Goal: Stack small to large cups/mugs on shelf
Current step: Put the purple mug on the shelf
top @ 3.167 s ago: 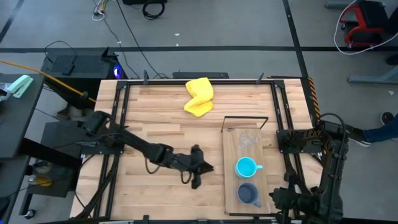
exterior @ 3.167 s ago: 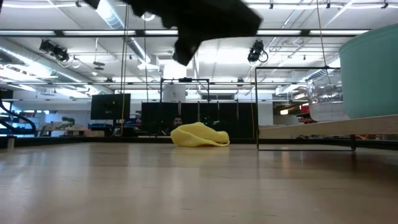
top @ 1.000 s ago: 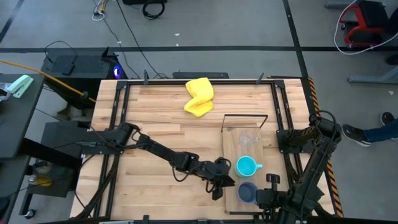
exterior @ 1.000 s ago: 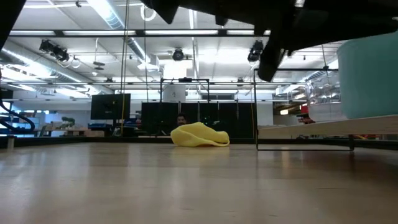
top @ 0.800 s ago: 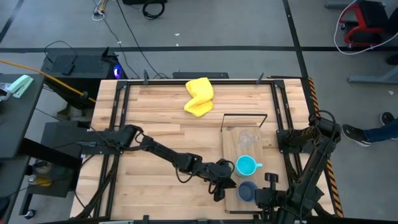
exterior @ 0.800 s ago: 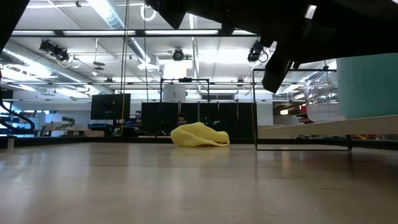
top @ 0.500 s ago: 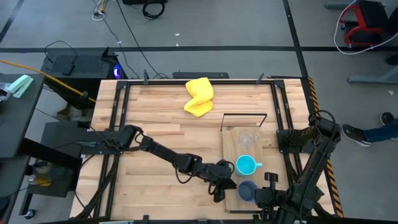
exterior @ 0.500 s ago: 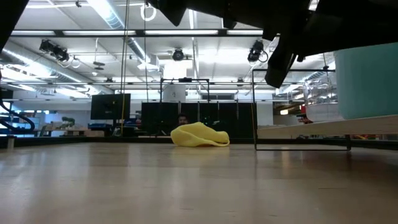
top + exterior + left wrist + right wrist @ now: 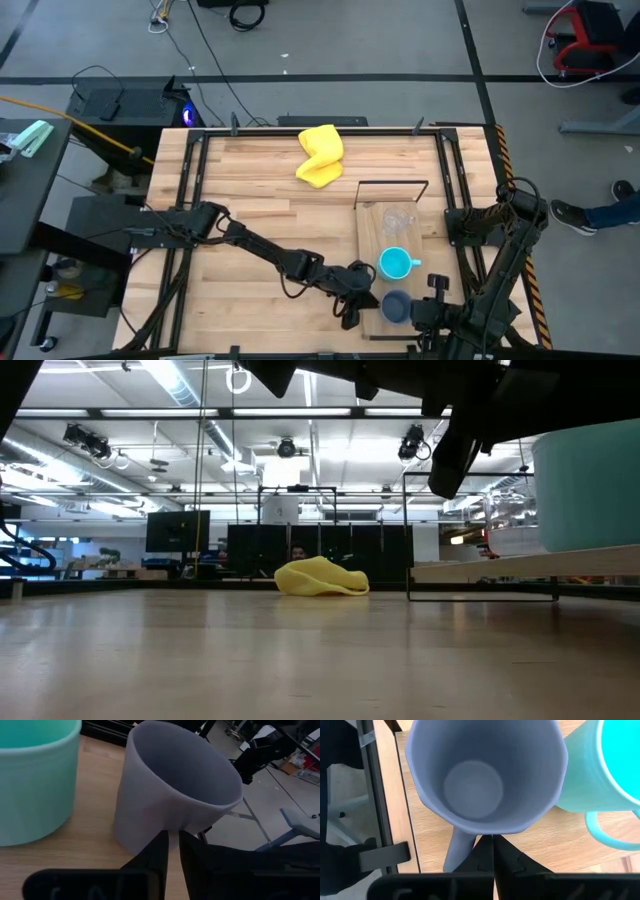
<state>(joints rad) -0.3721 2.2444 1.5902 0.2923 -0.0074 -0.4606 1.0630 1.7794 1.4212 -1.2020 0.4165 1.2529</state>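
Both grippers, left (image 9: 362,300) and right (image 9: 430,300), fingers nearly closed and empty, flank the grey mug (image 9: 396,308) at lower right; next, opening to grasp.

Left hand (image 9: 358,300) beside the grey-blue mug (image 9: 396,307) on the shelf (image 9: 372,262), right hand (image 9: 428,305) opposite

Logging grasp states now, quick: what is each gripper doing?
Left gripper: fingers shut, empty, beside the grey-blue mug.
Right gripper: fingers shut, holding nothing.
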